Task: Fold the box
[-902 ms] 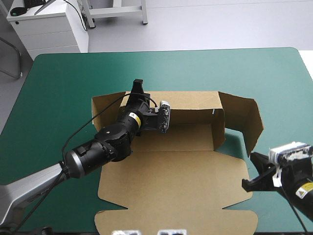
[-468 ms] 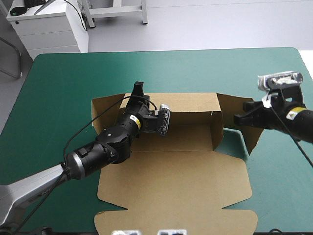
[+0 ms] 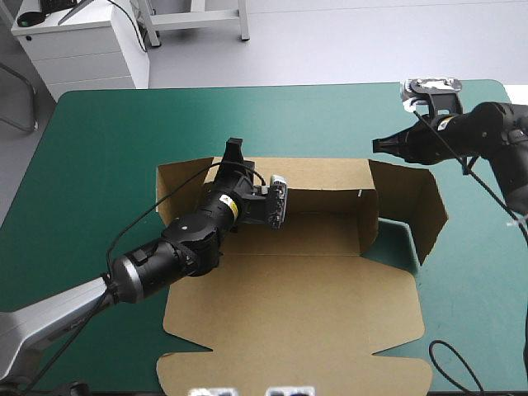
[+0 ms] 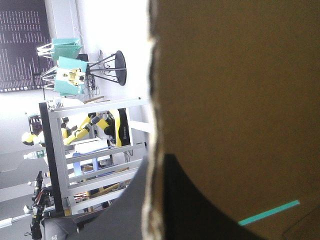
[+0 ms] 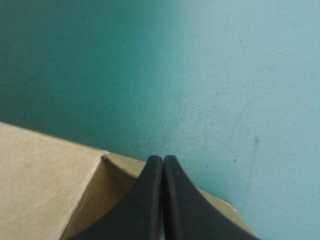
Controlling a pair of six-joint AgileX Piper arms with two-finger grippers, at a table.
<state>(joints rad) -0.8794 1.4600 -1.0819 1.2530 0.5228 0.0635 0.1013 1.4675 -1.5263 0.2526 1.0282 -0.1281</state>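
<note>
the box [image 3: 297,305] lies centrally on the table [image 3: 99,132], rear wall [image 3: 322,175] raised. its top edge is pinched by the left gripper [image 3: 233,155], evidently for support. the right gripper [image 3: 379,146], pressed together, is poised over the right flap [image 3: 408,194].
</note>
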